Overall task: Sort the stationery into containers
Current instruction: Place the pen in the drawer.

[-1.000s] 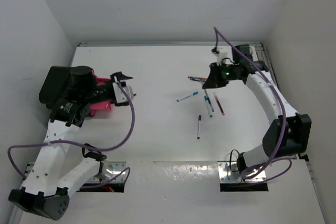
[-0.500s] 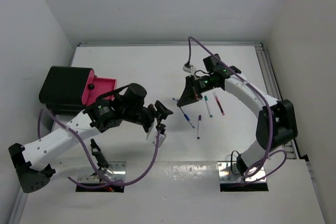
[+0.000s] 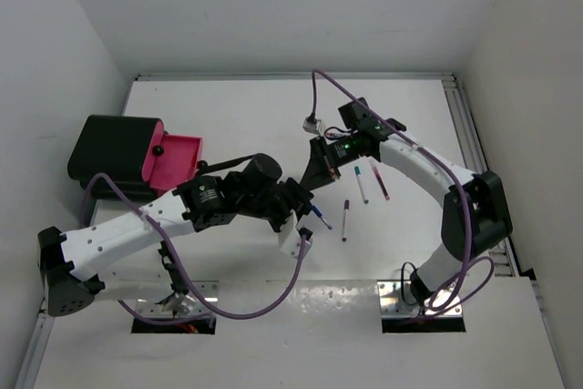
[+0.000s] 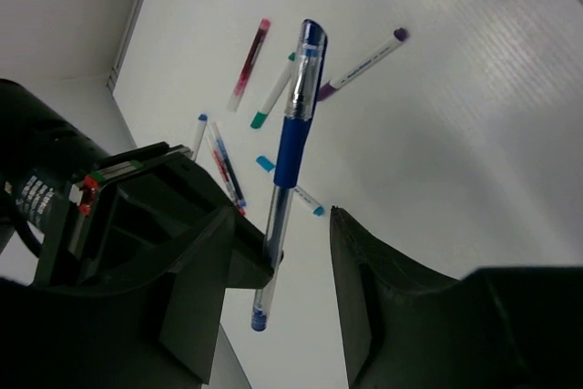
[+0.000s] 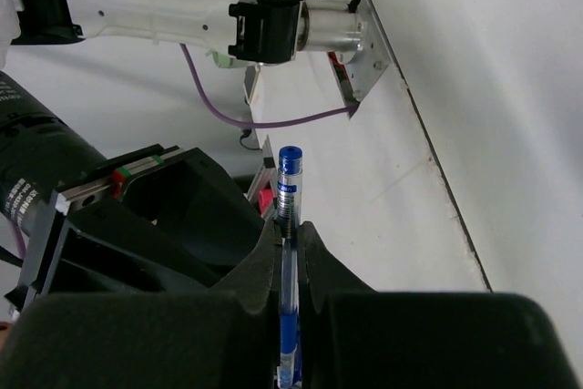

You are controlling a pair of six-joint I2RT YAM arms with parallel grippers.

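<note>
A clear pen with a blue cap and grip (image 5: 290, 179) stands pinched in my right gripper (image 5: 290, 225), which is shut on its barrel, tail end sticking out past the tips. In the top view the two grippers meet mid-table: the right gripper (image 3: 318, 172) holds the blue pen (image 3: 321, 218) against my left gripper (image 3: 305, 207). The left wrist view shows the pen (image 4: 296, 125) passing between the open fingers of the left gripper (image 4: 282, 218), with a gap on the right side. The pink tray (image 3: 179, 156) and black box (image 3: 109, 148) sit far left.
Loose pens lie on the table right of the grippers: a purple-capped one (image 3: 345, 220), a teal-tipped one (image 3: 362, 184) and a red one (image 3: 379, 179). The left wrist view shows them too, among them a red pen (image 4: 250, 59). White walls enclose the table.
My left arm swung from the pink tray to mid-table. The right gripper carried the blue pen leftward to meet it. The left jaws have narrowed around the pen's tail.
</note>
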